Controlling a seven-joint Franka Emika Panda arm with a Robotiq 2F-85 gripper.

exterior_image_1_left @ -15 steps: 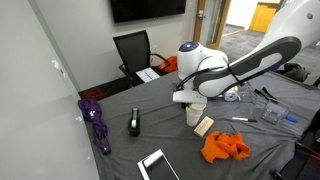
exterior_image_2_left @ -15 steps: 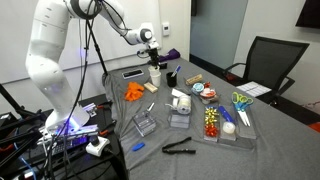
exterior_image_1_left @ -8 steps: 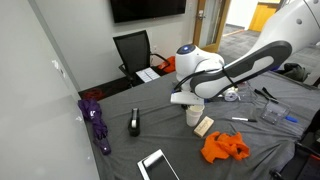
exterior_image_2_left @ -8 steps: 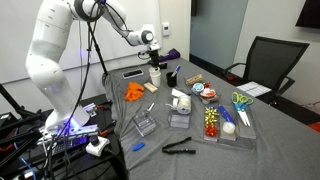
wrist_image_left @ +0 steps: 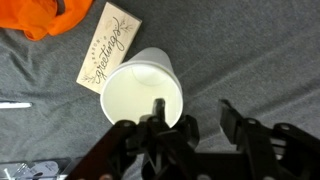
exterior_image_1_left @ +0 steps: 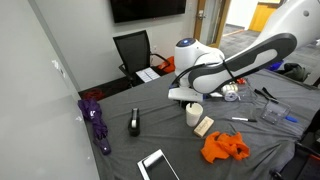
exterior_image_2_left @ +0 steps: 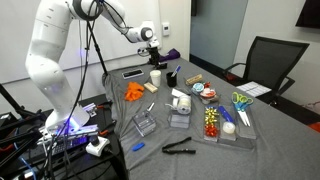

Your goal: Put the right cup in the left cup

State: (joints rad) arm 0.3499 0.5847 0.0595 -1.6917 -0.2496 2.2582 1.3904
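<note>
A single white cup shape (wrist_image_left: 145,88) stands upright on the grey table, also seen in both exterior views (exterior_image_1_left: 194,114) (exterior_image_2_left: 157,77). I cannot tell the right cup from the left cup, nor whether one sits inside the other. My gripper (wrist_image_left: 192,112) hangs just above the cup's rim with its jaws apart. One fingertip (wrist_image_left: 157,108) is over the cup's opening and the other is outside the wall, over bare cloth. Neither presses the cup. Both exterior views show the gripper (exterior_image_1_left: 186,96) (exterior_image_2_left: 155,63) right over the cup.
A wooden greetings card (wrist_image_left: 108,45) lies beside the cup and an orange cloth (exterior_image_1_left: 224,147) beyond it. A tablet (exterior_image_1_left: 158,165), a black device (exterior_image_1_left: 134,123) and a purple cloth (exterior_image_1_left: 96,118) are close by. Clear trays of small items (exterior_image_2_left: 220,122) sit further along the table.
The jaws have gone from shut to open and the gripper has lifted slightly off the cup. The cup stays where it stood.
</note>
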